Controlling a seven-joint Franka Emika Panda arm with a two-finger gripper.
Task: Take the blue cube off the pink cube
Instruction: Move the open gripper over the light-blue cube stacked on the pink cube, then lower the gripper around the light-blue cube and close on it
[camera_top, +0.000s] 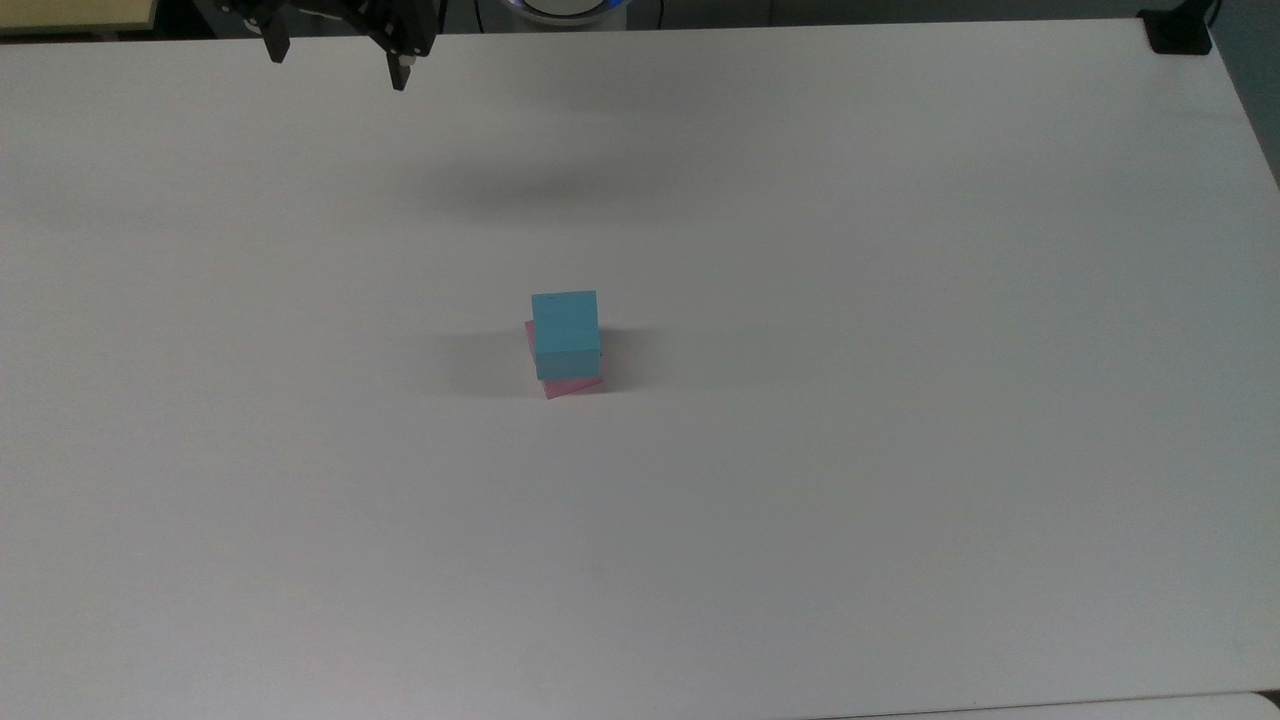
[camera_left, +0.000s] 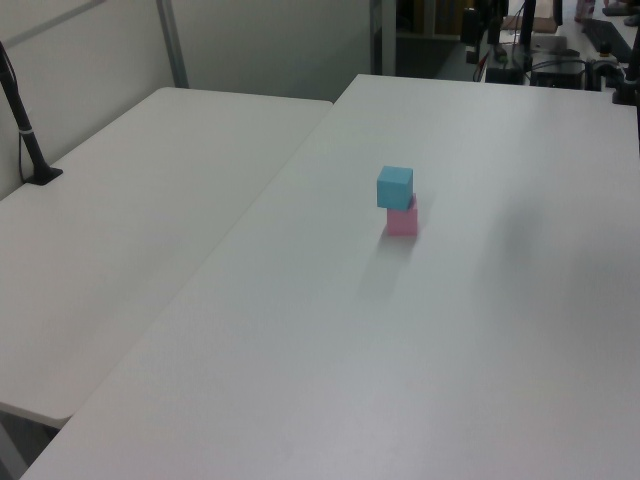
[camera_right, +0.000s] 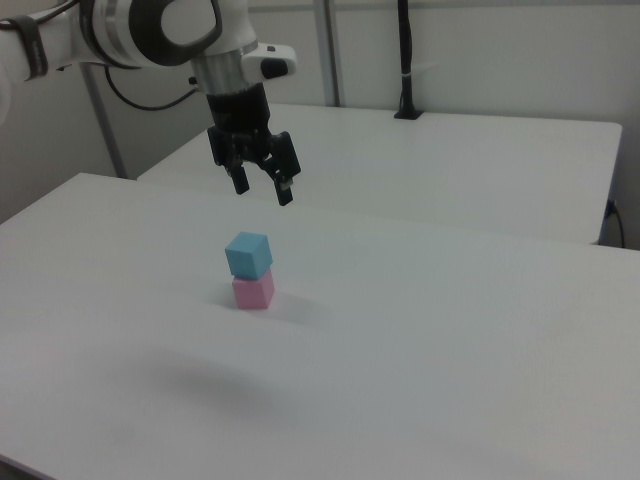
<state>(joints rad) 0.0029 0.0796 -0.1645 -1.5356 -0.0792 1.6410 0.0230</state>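
Observation:
The blue cube (camera_top: 565, 332) sits on top of the pink cube (camera_top: 572, 386) near the middle of the white table (camera_top: 900, 400), turned a little against it. The same stack appears as the blue cube (camera_left: 394, 187) over the pink cube (camera_left: 402, 219), and as the blue cube (camera_right: 248, 254) over the pink cube (camera_right: 253, 291). My gripper (camera_top: 335, 68) hangs high above the table at the top view's upper left, far from the stack. In the right view the gripper (camera_right: 262, 190) is open, fingers pointing down, with nothing between them.
A second white table (camera_left: 120, 230) adjoins on the left view's left, with a black post (camera_left: 25, 130) clamped to it. A black clamp (camera_top: 1178, 32) sits at the top view's upper right corner. Cables and equipment (camera_left: 560, 60) stand beyond the table's far edge.

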